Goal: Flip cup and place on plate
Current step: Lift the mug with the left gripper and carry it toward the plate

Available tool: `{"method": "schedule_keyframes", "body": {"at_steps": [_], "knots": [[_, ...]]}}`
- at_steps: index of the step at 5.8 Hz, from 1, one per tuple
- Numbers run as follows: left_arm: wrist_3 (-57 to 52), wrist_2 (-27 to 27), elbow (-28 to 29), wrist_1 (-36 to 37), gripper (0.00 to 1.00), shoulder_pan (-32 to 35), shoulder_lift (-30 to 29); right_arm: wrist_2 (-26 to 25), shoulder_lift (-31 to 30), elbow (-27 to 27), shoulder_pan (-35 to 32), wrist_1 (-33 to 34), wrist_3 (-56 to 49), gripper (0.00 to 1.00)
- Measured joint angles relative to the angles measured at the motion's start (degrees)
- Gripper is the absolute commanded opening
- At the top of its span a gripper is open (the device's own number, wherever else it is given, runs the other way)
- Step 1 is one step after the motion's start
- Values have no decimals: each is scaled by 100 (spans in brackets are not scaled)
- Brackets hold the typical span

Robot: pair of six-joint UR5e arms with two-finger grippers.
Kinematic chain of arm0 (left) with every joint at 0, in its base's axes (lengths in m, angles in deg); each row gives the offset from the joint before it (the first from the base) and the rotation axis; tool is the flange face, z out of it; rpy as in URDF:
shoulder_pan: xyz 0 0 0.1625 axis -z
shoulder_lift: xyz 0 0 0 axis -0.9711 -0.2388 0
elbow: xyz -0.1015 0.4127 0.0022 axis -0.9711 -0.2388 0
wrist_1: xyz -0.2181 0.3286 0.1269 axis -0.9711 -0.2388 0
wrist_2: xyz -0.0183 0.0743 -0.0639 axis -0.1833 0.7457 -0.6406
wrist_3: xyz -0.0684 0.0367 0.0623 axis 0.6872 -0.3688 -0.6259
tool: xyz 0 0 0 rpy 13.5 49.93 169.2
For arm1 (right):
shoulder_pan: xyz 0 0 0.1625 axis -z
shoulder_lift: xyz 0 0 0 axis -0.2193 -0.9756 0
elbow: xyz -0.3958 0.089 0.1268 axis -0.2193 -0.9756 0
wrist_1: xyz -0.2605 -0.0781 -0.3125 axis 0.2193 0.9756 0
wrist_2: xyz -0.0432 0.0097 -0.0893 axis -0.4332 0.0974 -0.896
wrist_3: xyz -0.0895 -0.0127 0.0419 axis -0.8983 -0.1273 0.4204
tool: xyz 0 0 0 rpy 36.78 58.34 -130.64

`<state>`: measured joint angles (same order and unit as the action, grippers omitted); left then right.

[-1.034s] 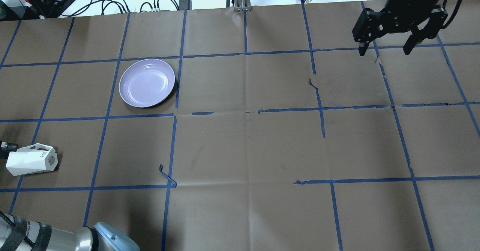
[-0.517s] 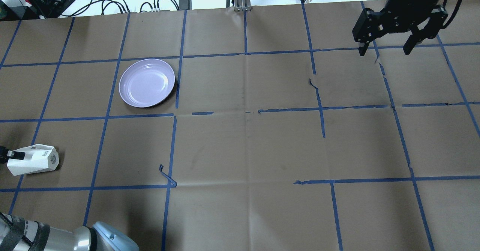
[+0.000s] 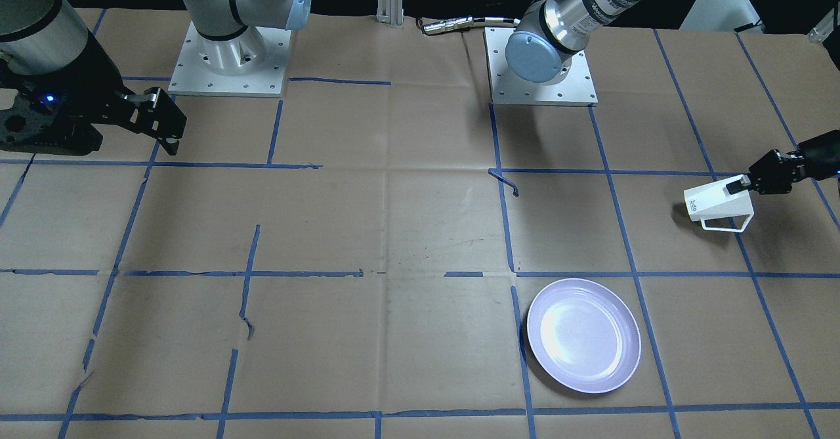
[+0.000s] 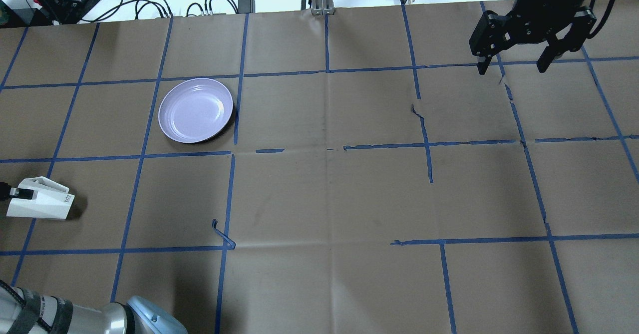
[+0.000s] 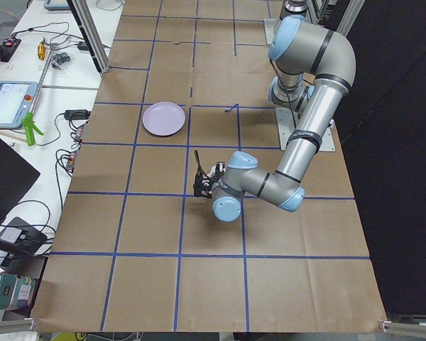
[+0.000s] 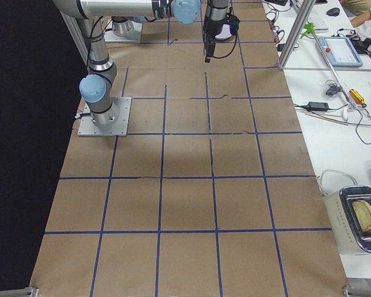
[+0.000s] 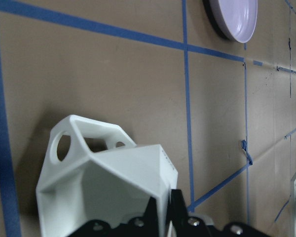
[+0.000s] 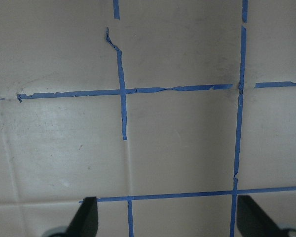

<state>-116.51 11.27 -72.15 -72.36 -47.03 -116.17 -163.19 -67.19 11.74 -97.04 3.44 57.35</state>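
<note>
- At the left edge of the tabletop (image 4: 324,199), my left hand (image 4: 15,192) is clenched on the cup (image 4: 42,205), one finger inside the wide mouth and one outside, pinching the wall.
- From the wrist camera the grip looks thin: only the wall at the mouth is between the fingers.
- I see the cup lying on its side, its narrow base pointing toward the table's middle. I cannot tell whether it is clear of the paper or grazing it.
- My reading is that the flip is in hand and about half done: the mouth faces sideways, not yet up.
- I see the plate (image 4: 195,110) empty, well apart from the cup, further out from the robot and further in toward the middle.
- My right hand (image 4: 511,69) hangs released and empty over the far right corner, taking no part.
- Next, as I judge it, I roll the wrist on until the mouth faces up, then carry the cup over the plate and lower its base onto the flat centre before letting go.
- I would go gently, since the cup could pivot in that grip.
</note>
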Motion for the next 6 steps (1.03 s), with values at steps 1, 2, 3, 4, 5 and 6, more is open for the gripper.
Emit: {"method": "schedule_keyframes", "body": {"at_steps": [1,2,3,4,5,6], "knots": [[292,-49,1,31,0,261,318,0,0,0,0,0,0,100],[626,-47,2,175,0,641,644,0,0,0,0,0,0,100],[1024,-22,2,525,0,1141,943,0,0,0,0,0,0,100],[1561,79,0,995,0,1696,1179,0,0,0,0,0,0,100],[2250,311,-4,1515,0,2311,1320,0,0,0,0,0,0,100],[2949,622,-6,2066,0,2965,1355,0,0,0,0,0,0,100]]}}
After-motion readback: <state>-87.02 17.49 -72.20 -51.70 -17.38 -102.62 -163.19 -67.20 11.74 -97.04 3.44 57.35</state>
